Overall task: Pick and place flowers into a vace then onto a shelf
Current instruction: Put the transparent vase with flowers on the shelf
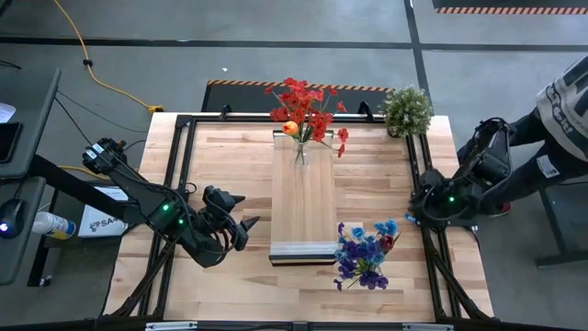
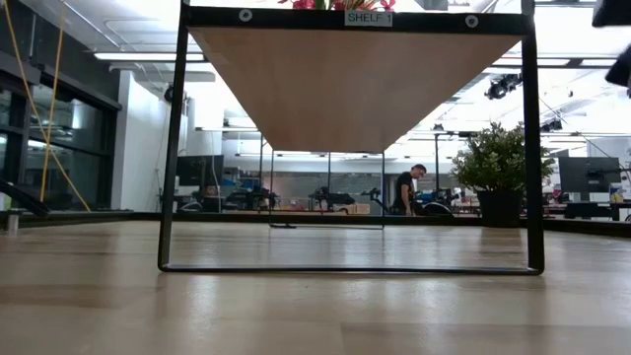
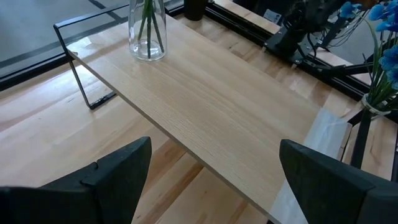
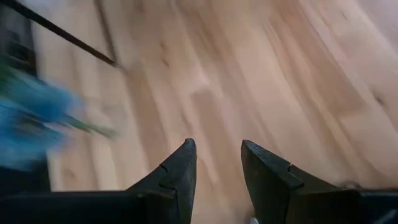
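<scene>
The left hand (image 3: 211, 180) hangs wide open and empty beside the long light-wood shelf (image 1: 304, 198), where red and orange flowers (image 1: 308, 110) stand in a clear glass vase (image 3: 147, 31). Blue and purple flowers (image 1: 366, 253) stand on the slatted wooden counter (image 1: 230, 165) near the right hand (image 4: 217, 163), narrowly parted, holding nothing.
</scene>
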Controlling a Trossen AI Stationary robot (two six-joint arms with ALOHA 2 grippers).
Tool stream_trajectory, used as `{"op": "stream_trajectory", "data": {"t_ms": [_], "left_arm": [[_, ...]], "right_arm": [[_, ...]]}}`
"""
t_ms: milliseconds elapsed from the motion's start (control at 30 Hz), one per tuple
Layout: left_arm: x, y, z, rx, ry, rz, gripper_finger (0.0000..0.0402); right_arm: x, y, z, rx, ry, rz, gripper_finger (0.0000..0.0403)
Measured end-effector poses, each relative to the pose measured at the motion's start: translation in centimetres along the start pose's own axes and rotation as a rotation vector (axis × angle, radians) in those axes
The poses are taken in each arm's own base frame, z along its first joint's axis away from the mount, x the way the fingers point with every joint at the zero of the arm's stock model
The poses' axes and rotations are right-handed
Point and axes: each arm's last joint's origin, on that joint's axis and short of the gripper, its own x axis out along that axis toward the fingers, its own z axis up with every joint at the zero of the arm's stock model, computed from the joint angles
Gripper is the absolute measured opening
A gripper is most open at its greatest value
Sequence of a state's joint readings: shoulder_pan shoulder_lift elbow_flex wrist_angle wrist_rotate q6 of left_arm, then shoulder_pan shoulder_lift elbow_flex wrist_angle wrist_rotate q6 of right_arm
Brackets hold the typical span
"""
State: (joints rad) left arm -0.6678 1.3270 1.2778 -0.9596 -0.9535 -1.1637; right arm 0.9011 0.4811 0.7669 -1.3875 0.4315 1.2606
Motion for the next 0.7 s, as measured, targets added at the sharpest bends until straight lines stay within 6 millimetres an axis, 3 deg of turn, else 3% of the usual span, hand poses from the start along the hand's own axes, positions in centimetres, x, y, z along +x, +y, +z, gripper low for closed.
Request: {"op": "stream_trajectory", "data": {"t_ms": [300, 700], "left_arm": [[0.0, 0.0, 0.0, 0.009, 0.001, 0.001, 0.0385], [0.0, 0.1, 0.0, 0.022, 0.003, 0.004, 0.0385]], "right_arm": [[1.0, 1.2, -0.7, 0.133, 0.155, 0.117, 0.0118], [3.9, 4.0, -1.1, 0.278, 0.065, 0.366, 0.0118]]}}
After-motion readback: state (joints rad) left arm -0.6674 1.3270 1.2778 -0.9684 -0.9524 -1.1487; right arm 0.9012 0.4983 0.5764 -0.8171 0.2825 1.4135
